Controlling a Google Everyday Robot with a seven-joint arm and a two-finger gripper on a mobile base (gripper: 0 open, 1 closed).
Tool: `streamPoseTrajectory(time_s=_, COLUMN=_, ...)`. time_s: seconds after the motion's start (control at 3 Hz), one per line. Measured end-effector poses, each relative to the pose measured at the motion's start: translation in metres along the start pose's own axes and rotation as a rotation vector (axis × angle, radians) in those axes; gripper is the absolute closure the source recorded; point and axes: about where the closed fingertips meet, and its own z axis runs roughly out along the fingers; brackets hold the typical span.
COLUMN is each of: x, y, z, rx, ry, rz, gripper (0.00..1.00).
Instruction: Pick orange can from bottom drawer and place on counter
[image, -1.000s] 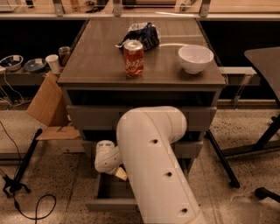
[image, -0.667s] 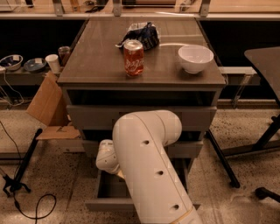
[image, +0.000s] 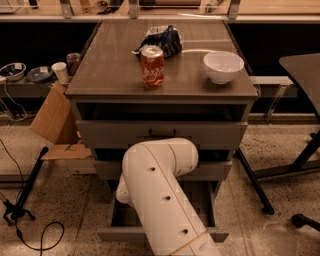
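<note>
Orange can hidden; gripper (image: 123, 192) in bottom drawer (image: 116, 233) (grip untellable behind arm (image: 160, 200)).

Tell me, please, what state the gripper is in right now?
Gripper: down in the bottom drawer, mostly behind the arm; state cannot be told.

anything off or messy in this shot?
Nothing spilled or broken. Only loose ends: a crumpled dark bag lies on the counter behind the upright red can, and cardboard leans against the cabinet's left side. Bottom drawer is open; the claw is hidden behind the arm there.
</note>
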Motion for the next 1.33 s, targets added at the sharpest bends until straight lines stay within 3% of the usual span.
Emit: streamPoseTrajectory(time_s=1.33, x=0.015, y=0.009, z=0.022, rx=-0.004, ry=0.051, rz=0.055, gripper=0.0)
